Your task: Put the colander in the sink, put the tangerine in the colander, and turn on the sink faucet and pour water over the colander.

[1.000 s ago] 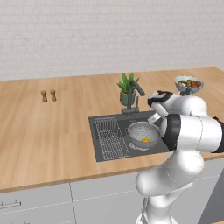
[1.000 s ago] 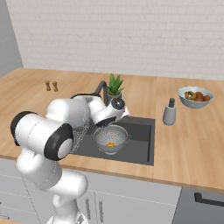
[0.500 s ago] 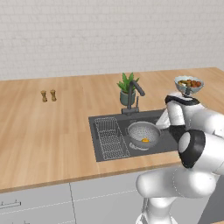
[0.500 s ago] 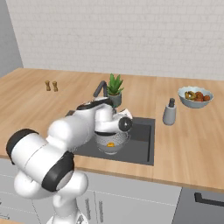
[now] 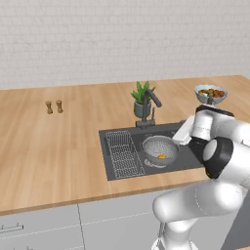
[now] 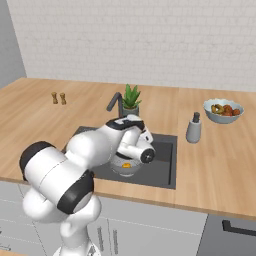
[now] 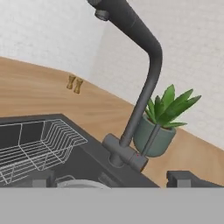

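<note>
The perforated metal colander stands in the dark sink, right of its wire rack. The orange tangerine lies inside the colander. Behind the basin rises the dark sink faucet, its spout reaching over the sink. No water runs from it. My white hand hangs low over the sink's right part, beside the colander. In the hand view my gripper is open and holds nothing. It faces the faucet, whose base lies just ahead between the fingertips.
A green potted plant stands right behind the faucet. A bowl of fruit sits on the counter at the far right, with a grey dispenser beside the sink. Two small shakers stand far left.
The arm has swung round and the hand has dropped from above the colander to the sink's right side, turned toward the faucet. Its jaws stayed open. Colander and tangerine have not moved.
</note>
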